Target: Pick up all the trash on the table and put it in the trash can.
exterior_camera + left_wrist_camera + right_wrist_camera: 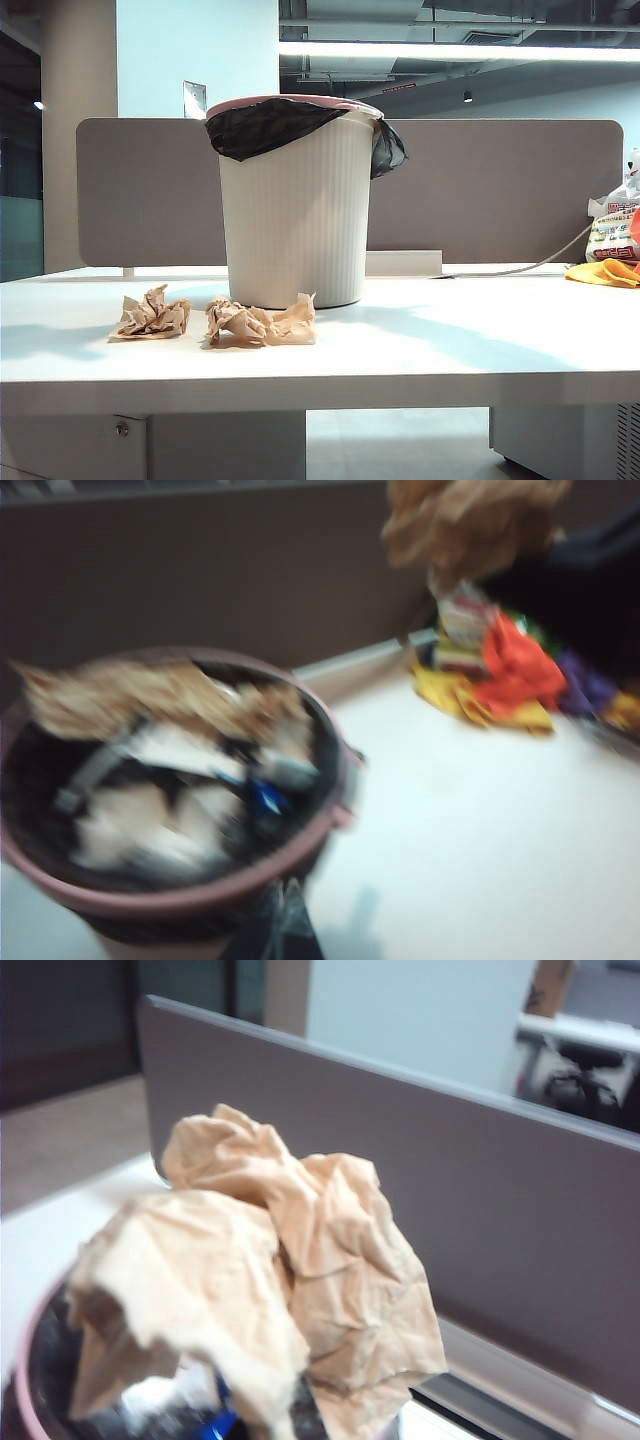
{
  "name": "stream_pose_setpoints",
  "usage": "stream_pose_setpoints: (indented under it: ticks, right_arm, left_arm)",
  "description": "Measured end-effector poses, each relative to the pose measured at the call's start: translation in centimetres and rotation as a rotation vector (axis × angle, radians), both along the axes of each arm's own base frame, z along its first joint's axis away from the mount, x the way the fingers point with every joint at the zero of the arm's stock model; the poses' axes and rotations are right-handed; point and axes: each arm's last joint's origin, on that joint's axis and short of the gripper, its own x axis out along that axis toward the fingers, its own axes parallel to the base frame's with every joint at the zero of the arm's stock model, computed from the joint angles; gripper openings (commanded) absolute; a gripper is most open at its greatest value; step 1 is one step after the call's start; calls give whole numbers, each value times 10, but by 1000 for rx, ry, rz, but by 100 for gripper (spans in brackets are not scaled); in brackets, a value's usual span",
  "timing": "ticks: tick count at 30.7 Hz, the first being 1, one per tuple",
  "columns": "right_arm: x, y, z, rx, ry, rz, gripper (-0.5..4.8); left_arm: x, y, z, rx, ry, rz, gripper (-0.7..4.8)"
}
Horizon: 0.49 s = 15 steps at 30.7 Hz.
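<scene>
White ribbed trash can [295, 215] with its pink rim and black liner [262, 125] sits mid-table [450, 350] in the exterior view, right up against the grey divider panel [500, 190]. One tan paper wad [150, 315] lies on the table at about 7 o'clock from the can's foot. A bigger crumpled clump [260, 322] sits at 6 o'clock, just in front of the can; could be two wads touching, can't tell. Way out at 3 o'clock there's a yellow cloth [605, 272] beside a printed bag [615, 225]. No arms in this shot.

Left wrist view is blurry. It looks down into the can [330, 825], which already has paper and scraps inside. A brown crumpled piece [470, 520] shows up beyond it, near the colourful pile by the divider. The left gripper's fingertips show at the bottom edge of the shot; its jaws are pressed together.

Right wrist view: a big tan crumple [270, 1280] fills the shot, hanging just over the can's rim [25, 1360]. The right gripper is above the can with jaws almost closed; its fingers are hidden, but it's most likely pinching that paper.
</scene>
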Motion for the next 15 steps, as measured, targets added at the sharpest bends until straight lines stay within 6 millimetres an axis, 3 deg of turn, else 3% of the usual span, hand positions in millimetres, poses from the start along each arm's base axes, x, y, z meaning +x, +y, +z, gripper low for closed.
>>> stream_pose_setpoints:
  ticks: [6,15]
  right_arm:
    - [27,43,1,10,-23,71,-2]
    - [74,78,-59,-12,145,45,-2]
  left_arm:
    - [1,16,13,8,-12,62,-6]
    - [-1,20,1,73,116,71,-6]
